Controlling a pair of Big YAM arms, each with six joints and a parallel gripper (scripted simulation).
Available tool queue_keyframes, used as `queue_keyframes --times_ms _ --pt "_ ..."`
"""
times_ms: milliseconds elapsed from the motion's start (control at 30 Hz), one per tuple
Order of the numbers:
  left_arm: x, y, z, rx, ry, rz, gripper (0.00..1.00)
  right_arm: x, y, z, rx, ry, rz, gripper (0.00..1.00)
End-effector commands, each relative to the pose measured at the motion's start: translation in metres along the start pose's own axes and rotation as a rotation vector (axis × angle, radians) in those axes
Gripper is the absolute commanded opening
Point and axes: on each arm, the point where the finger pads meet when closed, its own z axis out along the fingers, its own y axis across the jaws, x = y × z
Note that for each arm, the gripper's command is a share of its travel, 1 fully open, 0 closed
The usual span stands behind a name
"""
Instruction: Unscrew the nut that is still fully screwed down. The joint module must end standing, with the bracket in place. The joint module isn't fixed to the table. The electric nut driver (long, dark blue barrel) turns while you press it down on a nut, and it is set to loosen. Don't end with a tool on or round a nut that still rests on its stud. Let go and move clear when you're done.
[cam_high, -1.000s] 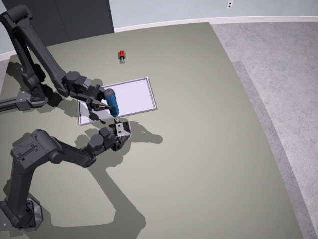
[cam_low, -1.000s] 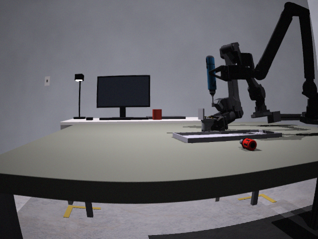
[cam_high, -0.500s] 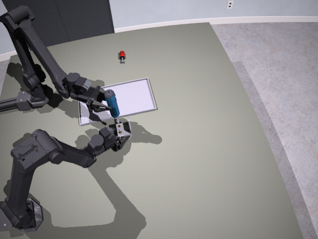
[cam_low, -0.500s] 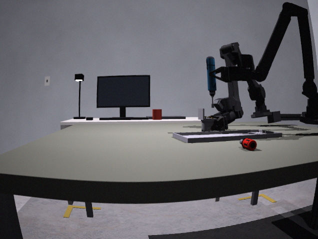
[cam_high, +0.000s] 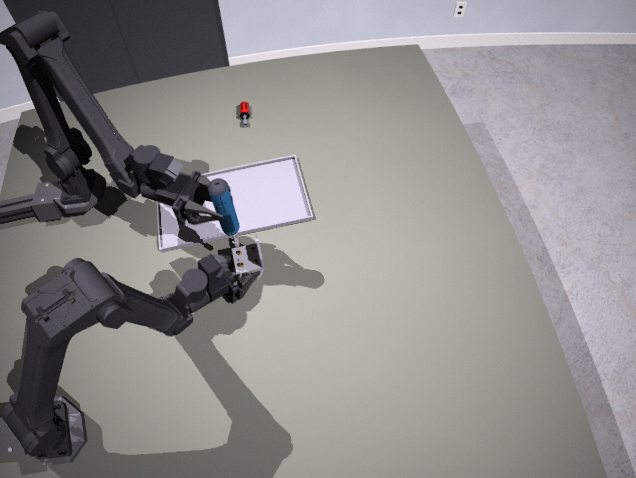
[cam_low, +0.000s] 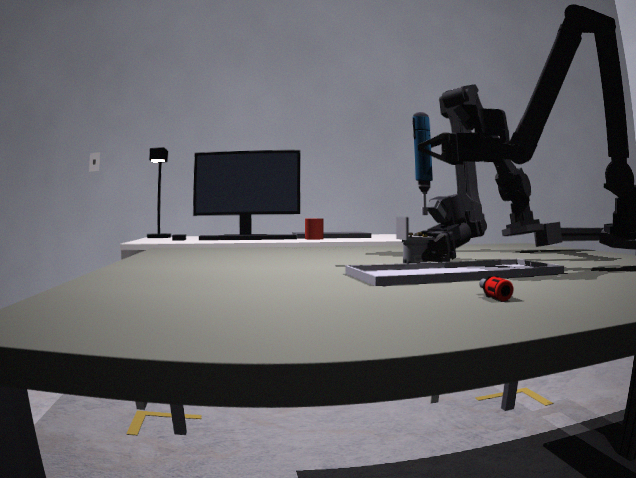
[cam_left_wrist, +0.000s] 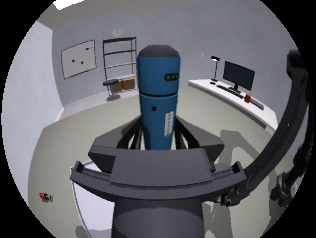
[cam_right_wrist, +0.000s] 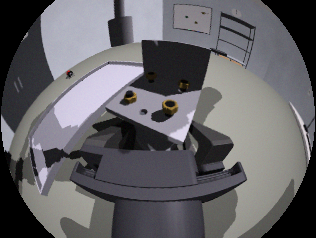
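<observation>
My left gripper (cam_high: 222, 216) (cam_low: 423, 147) (cam_left_wrist: 158, 119) is shut on the upright blue nut driver (cam_high: 224, 205) (cam_low: 422, 164) (cam_left_wrist: 158, 105) (cam_right_wrist: 120, 32). Its socket hangs above the joint module (cam_low: 412, 251), with a visible gap. My right gripper (cam_high: 246, 267) (cam_right_wrist: 158, 119) is shut on the module below the pale bracket (cam_high: 247, 259) (cam_low: 402, 227) (cam_right_wrist: 187, 117), which has an upright plate. Several brass nuts show; a dark stud end stands through the left one (cam_right_wrist: 130, 97), while the front one (cam_right_wrist: 170, 107) casts a shadow. Two others are in shade. The module's underside is hidden.
A shallow white tray (cam_high: 304, 187) (cam_low: 411, 280) (cam_right_wrist: 75, 127) lies beside the module, partly under the left arm. A small red tool (cam_high: 244, 108) (cam_low: 498, 288) (cam_left_wrist: 44, 196) (cam_right_wrist: 69, 74) lies on the table beyond the tray. A desk with a monitor (cam_low: 246, 182) stands behind.
</observation>
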Motion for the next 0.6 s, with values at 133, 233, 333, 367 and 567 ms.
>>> queue_keyframes --times_ms 133,233,333,367,567 --pt "-0.029 0.009 0.006 -0.019 -0.081 -0.022 0.42 0.015 -0.009 0.000 0.011 0.035 0.001 0.59" --pt "-0.026 0.008 0.005 -0.016 -0.076 -0.022 0.42 0.015 -0.009 0.000 0.011 0.035 0.001 0.59" --pt "-0.027 0.006 0.005 -0.011 -0.077 -0.022 0.42 0.015 -0.009 0.000 0.011 0.035 0.001 0.59" --pt "-0.027 0.006 0.005 -0.012 -0.077 -0.022 0.42 0.015 -0.009 0.000 0.011 0.035 0.001 0.59" --pt "-0.011 0.007 0.005 -0.012 -0.051 -0.018 0.42 0.015 -0.009 0.000 0.011 0.035 0.001 0.59"
